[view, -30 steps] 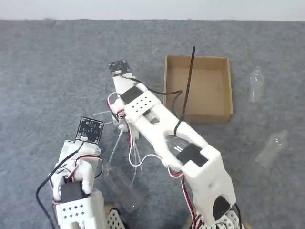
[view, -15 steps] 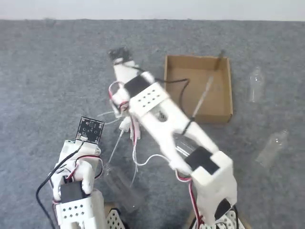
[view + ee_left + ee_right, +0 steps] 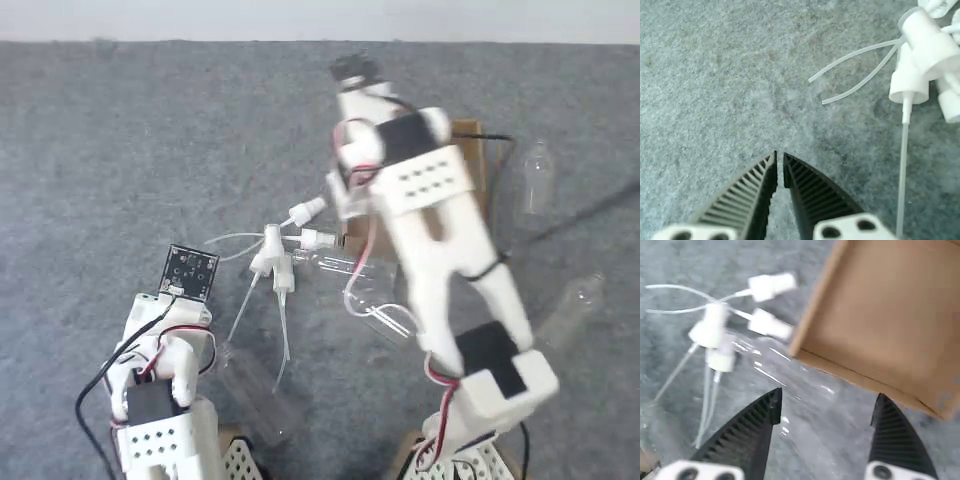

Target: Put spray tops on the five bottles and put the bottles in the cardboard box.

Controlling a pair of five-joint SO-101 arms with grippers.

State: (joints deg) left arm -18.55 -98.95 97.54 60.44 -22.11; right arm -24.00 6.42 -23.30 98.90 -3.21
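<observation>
Right fingers point(image 3: 762, 412) spread wide, empty, over a clear bottle point(image 3: 795, 405) lying just beside the cardboard box point(image 3: 880, 305). Left fingers point(image 3: 767, 175) pressed together near the loose spray tops point(image 3: 920, 55). Probably capping time, so pinch a bottle further right next.

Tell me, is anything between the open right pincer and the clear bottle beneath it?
Nothing visible is. The right pincer hangs open above the clear plastic bottle lying on the grey carpet, beside a corner of the brown cardboard box.

The black toothed gripper point(image 3: 829, 395) gapes wide above a clear plastic bottle point(image 3: 775, 370). Nearby, white plastic spray tops point(image 3: 715, 335) lie beside the brown cardboard box point(image 3: 880, 310).
</observation>
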